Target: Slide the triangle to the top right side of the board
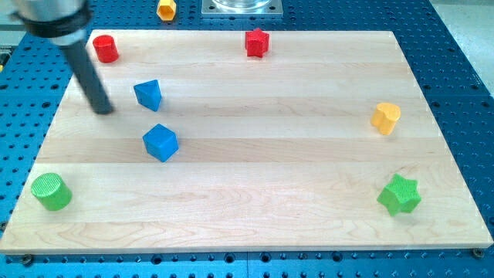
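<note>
A blue triangle block [148, 94] lies on the wooden board [255, 154] in its upper left part. My tip [103, 110] is on the board just left of the triangle, a short gap away, not touching it. A blue cube [160, 142] sits just below the triangle.
A red cylinder [105, 48] stands at the board's top left, a red star [257, 42] at top centre. A yellow heart-like block [386, 118] is at the right, a green star [399, 194] at bottom right, a green cylinder [51, 191] at bottom left. A yellow block [165, 8] lies off the board.
</note>
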Available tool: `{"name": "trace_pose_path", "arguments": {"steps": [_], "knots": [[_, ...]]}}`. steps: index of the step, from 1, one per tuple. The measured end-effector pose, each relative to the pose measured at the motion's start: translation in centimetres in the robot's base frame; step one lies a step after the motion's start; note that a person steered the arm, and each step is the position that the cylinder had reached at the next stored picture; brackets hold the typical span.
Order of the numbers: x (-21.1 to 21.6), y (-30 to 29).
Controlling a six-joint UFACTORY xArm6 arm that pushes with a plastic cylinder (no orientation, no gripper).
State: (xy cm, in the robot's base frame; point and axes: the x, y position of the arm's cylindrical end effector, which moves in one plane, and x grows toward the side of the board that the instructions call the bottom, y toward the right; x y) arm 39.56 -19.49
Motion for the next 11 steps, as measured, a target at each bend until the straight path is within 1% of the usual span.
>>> {"name": "trace_pose_path", "arguments": {"steps": [1, 2, 3, 4, 5, 6, 7, 8, 9, 10, 11], "knots": [[-0.2, 9.7], [-2.5, 9.7], [-3.1, 3.1], [-4.6, -0.1], [-5.8, 4.6], [-5.8, 13.3], [-5.9, 8.7], [-7.7, 2.8], [-8.1, 8.7], [-7.1, 17.6], [-7.4, 16.9]]}}
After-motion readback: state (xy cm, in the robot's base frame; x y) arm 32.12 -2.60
